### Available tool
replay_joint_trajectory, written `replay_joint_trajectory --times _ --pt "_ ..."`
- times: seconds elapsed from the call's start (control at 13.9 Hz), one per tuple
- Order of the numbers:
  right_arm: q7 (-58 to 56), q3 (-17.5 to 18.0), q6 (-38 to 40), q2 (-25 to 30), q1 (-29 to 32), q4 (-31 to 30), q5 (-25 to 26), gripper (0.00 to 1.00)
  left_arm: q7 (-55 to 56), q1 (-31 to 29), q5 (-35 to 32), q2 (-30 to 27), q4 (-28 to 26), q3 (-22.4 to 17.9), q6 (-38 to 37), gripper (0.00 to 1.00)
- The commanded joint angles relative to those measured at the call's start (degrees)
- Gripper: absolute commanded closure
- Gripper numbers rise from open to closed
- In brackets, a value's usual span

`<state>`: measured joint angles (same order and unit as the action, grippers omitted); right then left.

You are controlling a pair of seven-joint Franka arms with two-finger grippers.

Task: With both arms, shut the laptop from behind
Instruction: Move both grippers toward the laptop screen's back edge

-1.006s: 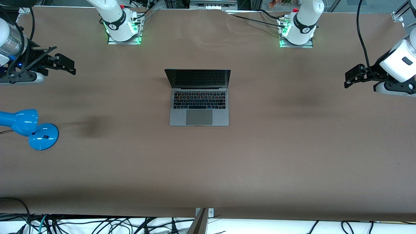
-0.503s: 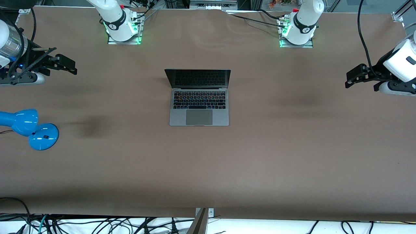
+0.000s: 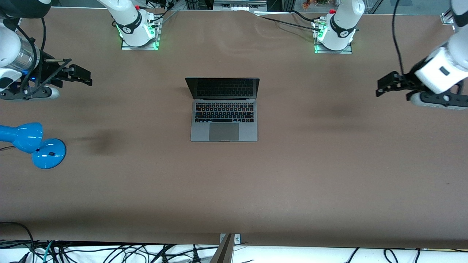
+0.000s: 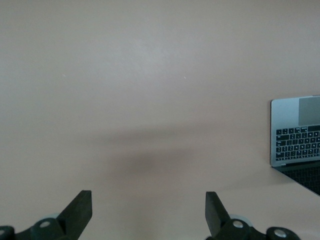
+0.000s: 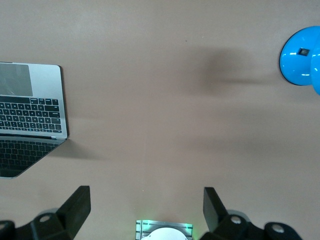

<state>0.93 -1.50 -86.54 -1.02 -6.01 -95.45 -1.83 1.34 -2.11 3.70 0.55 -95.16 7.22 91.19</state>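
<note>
The space-grey laptop (image 3: 223, 117) lies open in the middle of the brown table (image 3: 234, 182), dark screen upright, keyboard and trackpad toward the front camera. My left gripper (image 3: 382, 87) hangs open and empty over the table's left arm end, well apart from the laptop. Its wrist view shows wide-apart jaws (image 4: 147, 197) over bare table and a corner of the laptop (image 4: 297, 135). My right gripper (image 3: 86, 77) is open and empty over the right arm's end. Its wrist view (image 5: 145, 195) shows part of the laptop (image 5: 30, 115).
A blue desk lamp (image 3: 36, 144) stands at the right arm's end of the table, nearer the front camera than the right gripper; its base shows in the right wrist view (image 5: 299, 57). The arm bases (image 3: 135, 29) (image 3: 336, 33) stand farther from the camera than the laptop.
Both grippers have moved a little inward toward the laptop, still open. The laptop and lamp have not moved.
</note>
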Motion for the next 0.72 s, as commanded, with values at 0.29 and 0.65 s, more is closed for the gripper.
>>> replay_joint_trajectory --times 0.29,0.65 --pt "5.5 11.6 0.8 0.0 0.0 -1.0 -1.3 0.01 11.5 -0.4 1.3 -11.1 -13.1 12.1 1.1 0.00" --pt "20.1 21.9 0.7 -2.5 -0.2 -1.6 -3.3 0.07 24.7 0.0 8.1 -12.2 -17.2 22.8 2.1 0.00"
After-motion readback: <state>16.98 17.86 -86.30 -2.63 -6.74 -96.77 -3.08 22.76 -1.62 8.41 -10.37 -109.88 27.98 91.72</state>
